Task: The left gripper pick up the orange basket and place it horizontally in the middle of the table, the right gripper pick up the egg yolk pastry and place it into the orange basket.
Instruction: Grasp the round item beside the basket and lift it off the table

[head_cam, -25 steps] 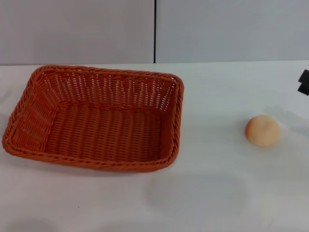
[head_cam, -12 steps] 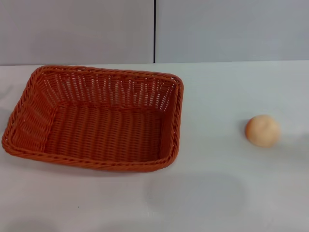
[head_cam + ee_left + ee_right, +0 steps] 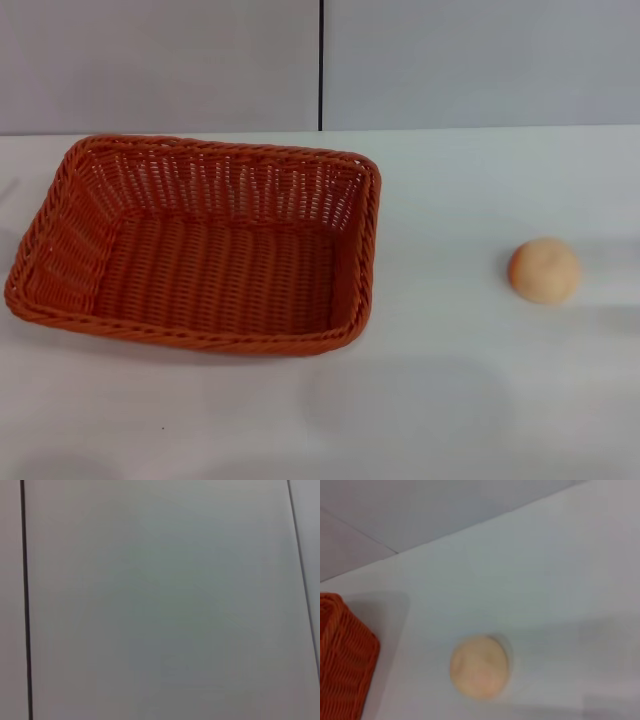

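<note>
fingers: neither gripper in view, state unknown | basket (image 3: 200, 245): left half of table (image 3: 450, 400), upright, open side up, long axis across the table, slightly skewed | pastry (image 3: 544, 270): on table, well right of basket, dome up

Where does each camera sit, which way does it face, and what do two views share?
Head view: high in front, looking down at the table, the orange basket and the egg yolk pastry; no arm shows.
Left wrist view: faces a plain grey panelled surface only; no gripper shows.
Right wrist view: looks down on the egg yolk pastry and a basket corner; no fingers show.
Head and right wrist views share pastry and basket.
</note>
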